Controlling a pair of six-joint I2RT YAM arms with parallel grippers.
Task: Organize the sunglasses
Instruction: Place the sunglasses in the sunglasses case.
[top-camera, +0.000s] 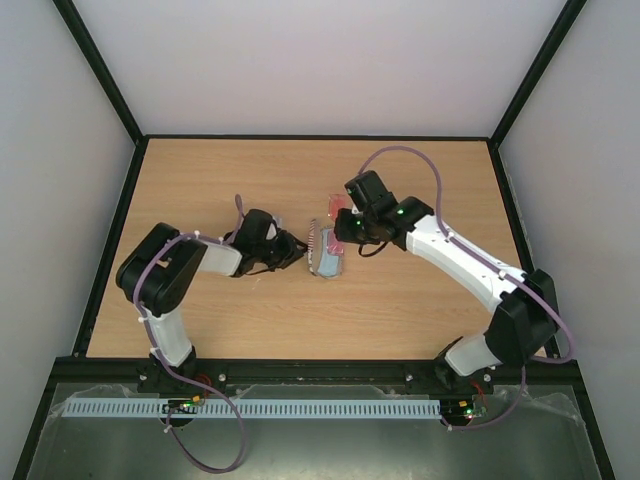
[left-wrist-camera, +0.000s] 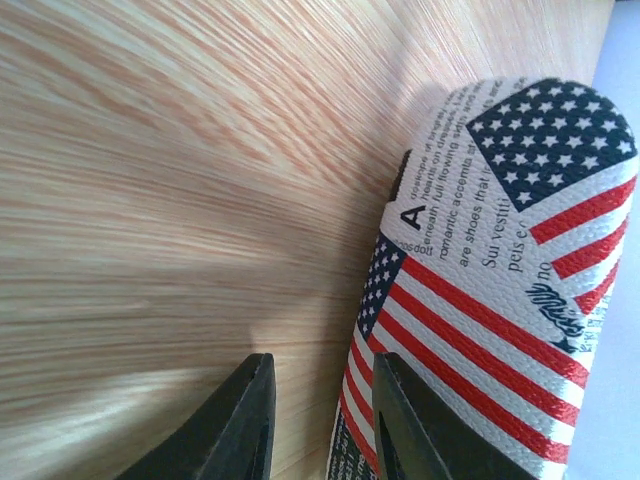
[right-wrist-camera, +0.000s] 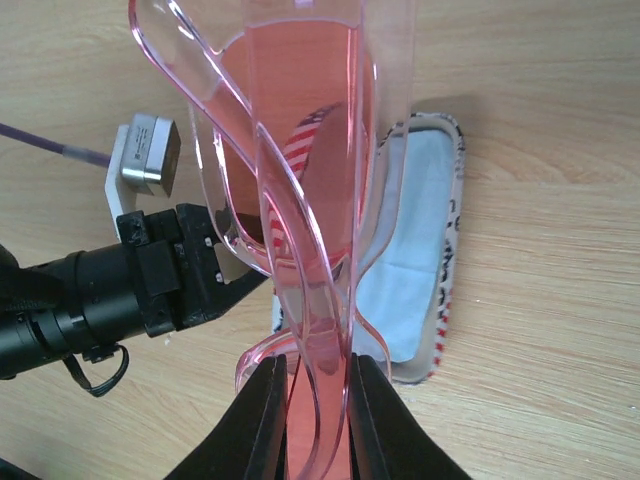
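While clamped on the sunglasses (right-wrist-camera: 300, 150), right tool (right-wrist-camera: 308, 400) over the open case (right-wrist-camera: 455, 240); left tool (left-wrist-camera: 322, 400) narrowly parted against its lid (left-wrist-camera: 500, 250).

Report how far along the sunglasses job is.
Done: the flag case lies open, blue cloth inside. In hand: the right tool is shut on the sunglasses over it; the left tool sits at the lid, grip unclear. Left: lay them in and close it.

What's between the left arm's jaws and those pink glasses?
The open flag-patterned case, blue cloth inside, lies between the left jaws and the sunglasses; the right wrist view shows it.
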